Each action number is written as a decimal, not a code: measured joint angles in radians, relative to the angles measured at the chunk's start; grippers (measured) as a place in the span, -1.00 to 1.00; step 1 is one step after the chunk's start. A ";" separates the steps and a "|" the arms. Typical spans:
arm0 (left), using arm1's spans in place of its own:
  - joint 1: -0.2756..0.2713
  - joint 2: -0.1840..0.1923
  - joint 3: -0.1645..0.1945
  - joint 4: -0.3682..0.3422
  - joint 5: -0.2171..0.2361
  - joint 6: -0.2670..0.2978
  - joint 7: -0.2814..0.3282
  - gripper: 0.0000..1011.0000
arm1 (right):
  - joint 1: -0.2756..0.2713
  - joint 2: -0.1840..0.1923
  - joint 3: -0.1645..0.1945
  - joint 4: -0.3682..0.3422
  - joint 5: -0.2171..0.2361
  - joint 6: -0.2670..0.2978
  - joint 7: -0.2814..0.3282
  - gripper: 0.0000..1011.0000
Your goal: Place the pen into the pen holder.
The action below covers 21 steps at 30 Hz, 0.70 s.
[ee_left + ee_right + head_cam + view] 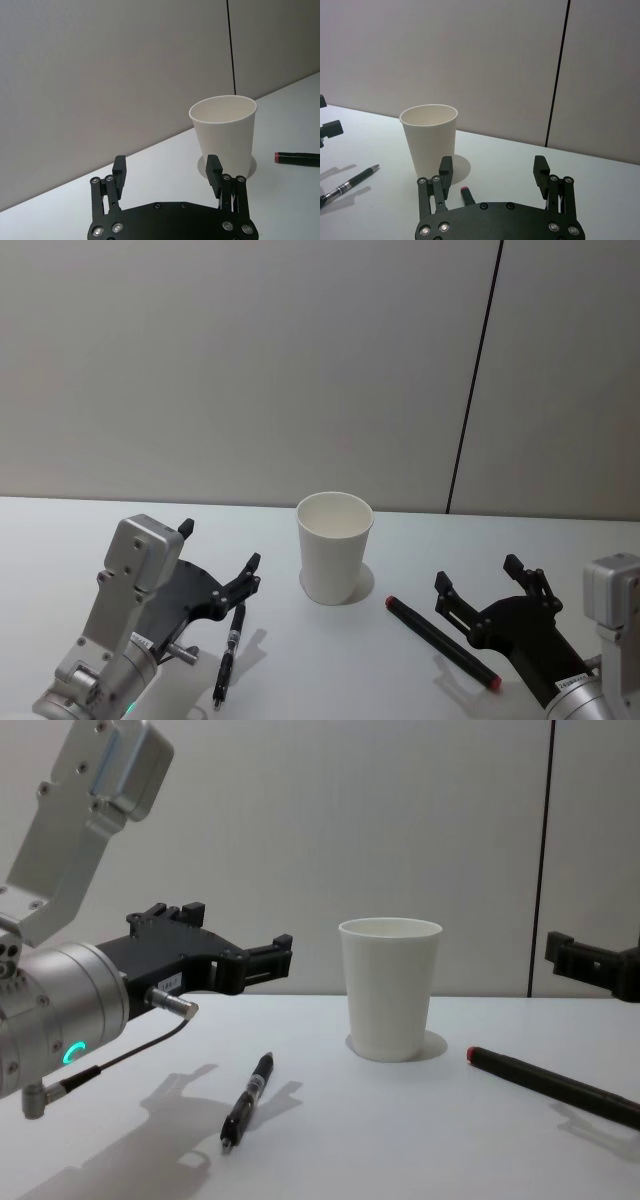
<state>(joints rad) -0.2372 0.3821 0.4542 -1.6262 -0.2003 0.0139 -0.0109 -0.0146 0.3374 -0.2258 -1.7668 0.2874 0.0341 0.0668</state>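
The pen holder (335,545) (225,132) (430,137) (390,985) is a white paper cup standing upright at the table's middle. A black pen with a silver band (230,645) (350,185) (248,1100) lies flat to the cup's front left. Just above and behind the pen's far end, my left gripper (220,545) (166,167) (240,935) hovers open and holds nothing. A black pen with red ends (440,642) (297,158) (465,192) (555,1085) lies to the cup's front right. My right gripper (478,575) (492,165) (595,963) hangs open beside it, also with nothing in it.
The white table (330,670) ends at a grey wall (250,360) close behind the cup. A dark vertical seam (478,370) runs down the wall to the right of the cup.
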 joint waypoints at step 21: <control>0.000 0.000 0.000 0.000 0.000 0.000 0.000 0.98 | 0.000 0.000 0.000 0.000 0.000 0.000 0.000 0.98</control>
<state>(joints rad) -0.2372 0.3821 0.4542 -1.6262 -0.2003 0.0138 -0.0109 -0.0146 0.3374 -0.2258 -1.7668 0.2874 0.0340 0.0668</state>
